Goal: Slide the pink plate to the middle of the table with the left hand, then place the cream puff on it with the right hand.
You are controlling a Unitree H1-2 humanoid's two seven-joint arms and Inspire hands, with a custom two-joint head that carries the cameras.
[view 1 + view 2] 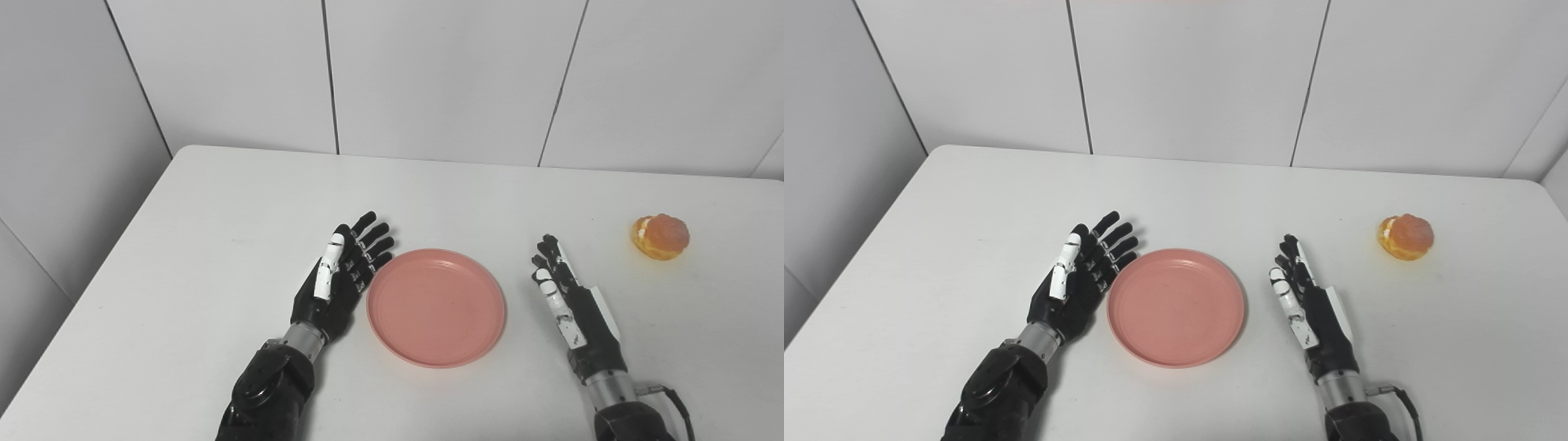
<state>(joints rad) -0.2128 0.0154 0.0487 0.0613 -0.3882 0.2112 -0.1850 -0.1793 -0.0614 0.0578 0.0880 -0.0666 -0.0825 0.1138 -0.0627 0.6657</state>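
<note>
The pink plate (436, 306) sits near the middle of the worktop (214, 245), with the left hand (340, 275) just beside its left rim, fingers spread and holding nothing. The right hand (566, 294) stands edge-up, fingers extended and empty. The cream puff (660, 236) lies off to its right and farther back, so the right hand is clearly the nearer one.
</note>
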